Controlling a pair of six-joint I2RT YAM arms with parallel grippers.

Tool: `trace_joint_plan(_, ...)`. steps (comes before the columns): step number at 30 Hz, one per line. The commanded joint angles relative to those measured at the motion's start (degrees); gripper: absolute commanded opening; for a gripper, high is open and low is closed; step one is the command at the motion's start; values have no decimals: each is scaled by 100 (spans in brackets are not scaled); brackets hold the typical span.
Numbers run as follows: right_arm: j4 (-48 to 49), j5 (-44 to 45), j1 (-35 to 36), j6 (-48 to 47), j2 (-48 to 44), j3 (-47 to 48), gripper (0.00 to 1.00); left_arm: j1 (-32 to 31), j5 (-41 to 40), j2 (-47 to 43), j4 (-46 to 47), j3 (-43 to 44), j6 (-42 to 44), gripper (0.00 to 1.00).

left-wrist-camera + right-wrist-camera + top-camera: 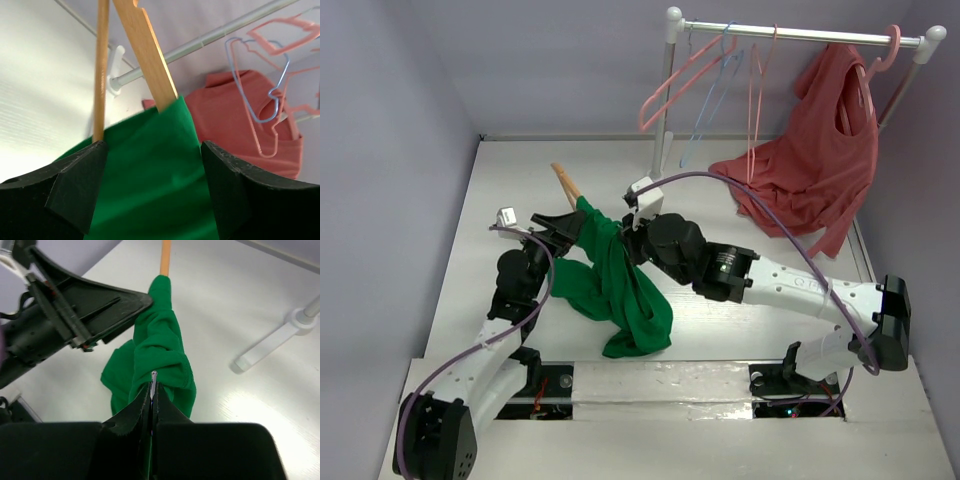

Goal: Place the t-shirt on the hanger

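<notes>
Just behind t-shirt (620, 290) — rack (800, 35), pink hangers (667, 90), garment (820, 160)

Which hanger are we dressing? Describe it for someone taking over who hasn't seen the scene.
On the white table, in front of the clothes rack, find the bunched green t-shirt. The hanger pokes out of its far end. It is thick tan wood, unlike the thin pink hangers and blue hanger on the rack.
</notes>
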Motion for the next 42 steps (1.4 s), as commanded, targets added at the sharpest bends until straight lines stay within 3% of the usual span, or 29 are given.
trace_joint_plan(1, -67, -246, -171, -113, -123, 306, 0, -19, 201, -303, -430, 288, 656, 73)
trace_joint_plan(8, -76, -466, -295, -34, -149, 271, 0, -19, 376, -577, -449, 209, 841, 74)
trace_joint_plan(15, 3, -677, -295, 19, -281, 192, 0, -19, 799, -6, 192, 253, 885, 72)
trace_joint_plan(21, 47, -774, -295, 71, -325, 122, 0, -72, 895, 267, 509, 446, 999, 57)
trace_joint_plan(26, 100, -835, -295, 89, -325, 95, 0, -72, 878, 346, 685, 508, 1044, 31)
trace_joint_plan(29, 144, -879, -295, 106, -334, 87, 0, -72, 913, 443, 808, 560, 1061, 21)
trace_joint_plan(32, 161, -870, -347, 124, -360, 60, 0, -72, 896, 513, 852, 622, 1070, 3)
trace_joint_plan(37, 126, -826, -347, 133, -422, -19, 0, -72, 580, 303, 537, 753, 1096, 0)
trace_joint_plan(42, -67, -870, -347, 142, -536, -115, 0, -72, -281, 74, -281, 1210, 1280, 0)
